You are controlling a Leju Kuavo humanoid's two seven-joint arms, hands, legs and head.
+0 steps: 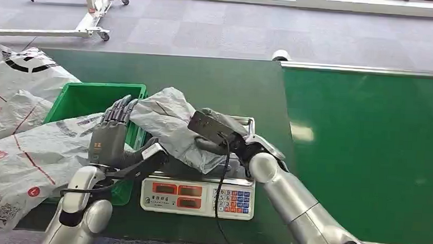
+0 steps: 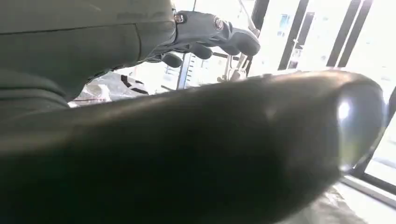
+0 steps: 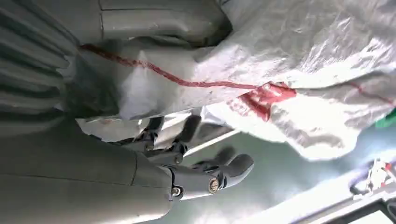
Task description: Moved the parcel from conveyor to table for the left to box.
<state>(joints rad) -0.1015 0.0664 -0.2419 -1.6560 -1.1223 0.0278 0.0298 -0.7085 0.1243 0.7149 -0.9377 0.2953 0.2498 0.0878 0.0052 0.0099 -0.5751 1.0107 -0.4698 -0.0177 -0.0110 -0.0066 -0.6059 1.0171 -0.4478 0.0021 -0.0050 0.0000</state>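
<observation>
A crumpled grey parcel (image 1: 169,125) lies over the weighing scale (image 1: 199,196) near the table's front edge. My right hand (image 1: 233,141) comes in from the right and lets go of the parcel's right end. In the right wrist view the parcel (image 3: 299,70), printed with red marks, sits between the thumb (image 3: 163,21) and the darker fingers (image 3: 219,175). My left hand (image 1: 110,132) stands upright at the parcel's left edge with its fingertips touching the bag and nothing held. Its big dark thumb (image 2: 210,149) and its outstretched fingers (image 2: 210,32) show in the left wrist view.
A green bin (image 1: 87,98) stands just left of the scale, under my left hand. Several white and grey parcels (image 1: 19,106) are heaped at the far left. The bright green conveyor belt (image 1: 369,147) runs on the right. A white wheeled frame (image 1: 91,15) stands on the floor behind.
</observation>
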